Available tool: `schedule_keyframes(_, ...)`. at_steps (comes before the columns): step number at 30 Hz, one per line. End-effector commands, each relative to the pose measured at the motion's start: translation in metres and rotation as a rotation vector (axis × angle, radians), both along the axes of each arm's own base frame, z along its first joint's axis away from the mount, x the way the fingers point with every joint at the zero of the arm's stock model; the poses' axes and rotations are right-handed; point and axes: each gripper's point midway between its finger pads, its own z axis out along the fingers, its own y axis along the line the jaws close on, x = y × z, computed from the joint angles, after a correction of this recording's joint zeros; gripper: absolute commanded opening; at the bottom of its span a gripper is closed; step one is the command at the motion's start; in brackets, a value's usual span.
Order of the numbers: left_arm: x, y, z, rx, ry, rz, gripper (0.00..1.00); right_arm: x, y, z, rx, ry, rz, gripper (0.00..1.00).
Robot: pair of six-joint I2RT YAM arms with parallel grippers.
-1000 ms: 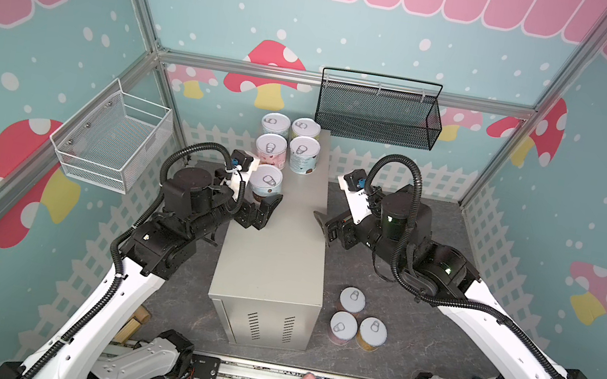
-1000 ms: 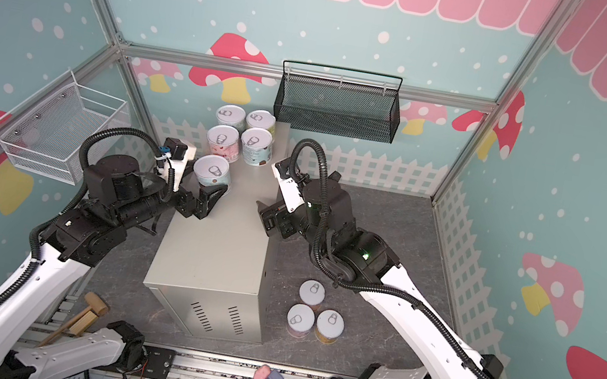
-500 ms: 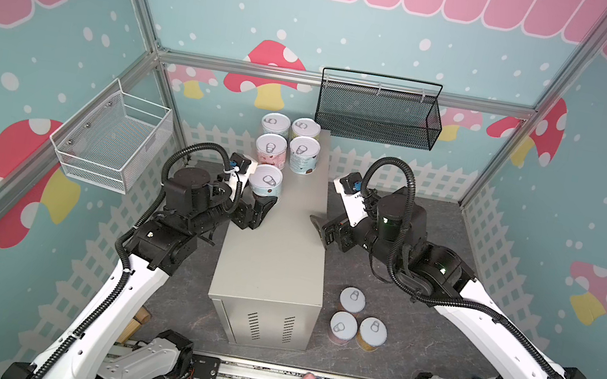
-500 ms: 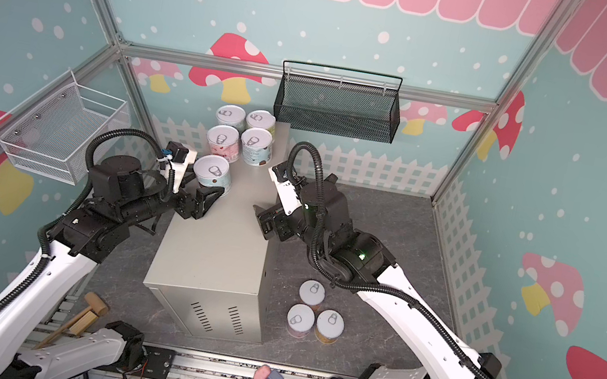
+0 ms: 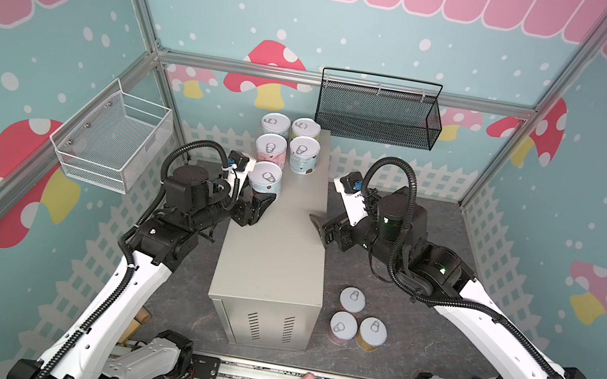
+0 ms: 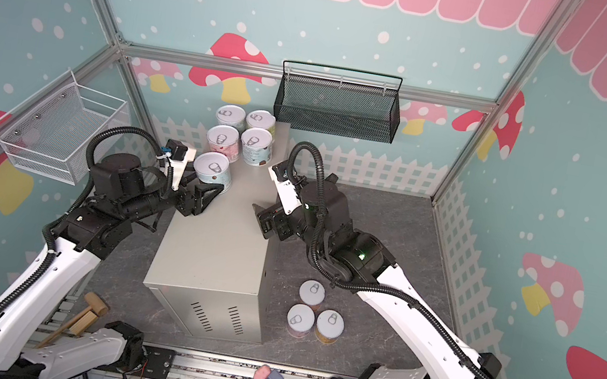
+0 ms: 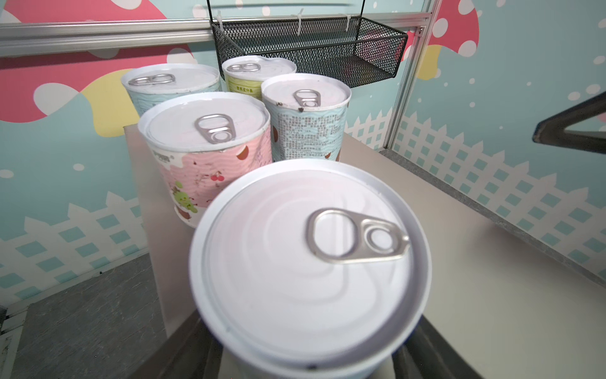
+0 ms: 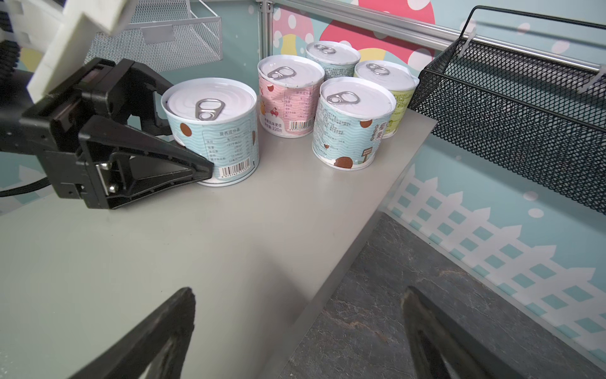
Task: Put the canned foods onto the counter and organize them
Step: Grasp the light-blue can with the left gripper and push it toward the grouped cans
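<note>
Blue can (image 8: 213,131) barcode (image 8: 234,170): right wrist view only

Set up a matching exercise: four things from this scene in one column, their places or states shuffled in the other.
1. left gripper
2. right gripper
3. orange can
4. black mesh basket

A. standing on the floor beside the counter
B. open and empty at the counter's edge
C. hung on the back wall
D. closing on a light blue can

Pairs: 1-D, 2-B, 3-A, 4-C
</note>
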Motion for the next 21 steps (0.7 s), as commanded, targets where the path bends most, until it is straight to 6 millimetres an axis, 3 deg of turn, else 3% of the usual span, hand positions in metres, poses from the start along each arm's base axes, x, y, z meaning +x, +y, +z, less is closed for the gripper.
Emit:
schedule_keyframes(1,0.004,0.0,0.002,-0.023,-0.009,-0.012,0.72,-0.001,-0.001,0.001,0.016,-0.005,0.007,0.99)
schedule_keyframes(21,0.019,0.004,-0.006,-0.006,0.014,0.012,0.71,-0.005,-0.007,0.001,0.026,-0.014,0.003,0.99)
